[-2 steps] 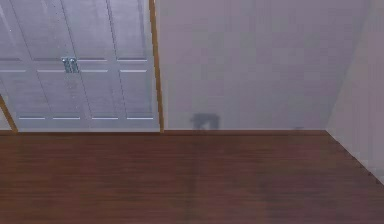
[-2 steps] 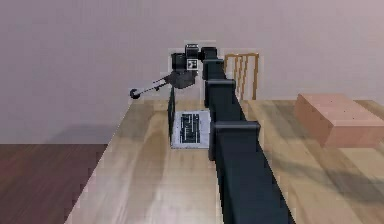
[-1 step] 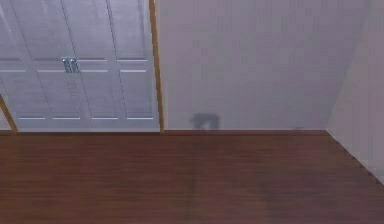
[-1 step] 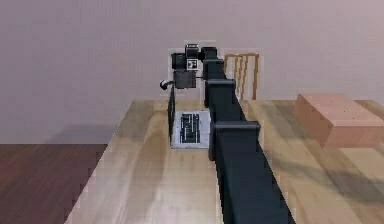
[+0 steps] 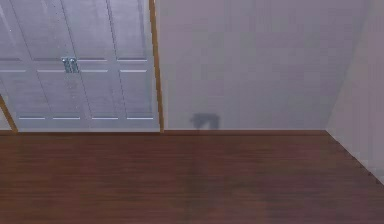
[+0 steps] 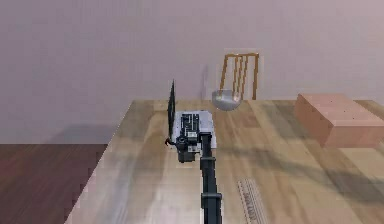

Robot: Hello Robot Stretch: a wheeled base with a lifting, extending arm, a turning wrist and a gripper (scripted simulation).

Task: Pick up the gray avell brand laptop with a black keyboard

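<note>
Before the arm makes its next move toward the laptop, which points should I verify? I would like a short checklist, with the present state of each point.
1. The gray laptop lies on the wooden table with its lid raised: ok.
2. The gripper has reached the laptop's near side: ok.
3. The gripper touches the laptop: cannot tell.
4. The gripper holds the laptop: cannot tell.
5. The gray bowl just beyond the laptop leaves room for a lift: cannot tell.
6. The brown box stands well away from the arm: ok.
</note>
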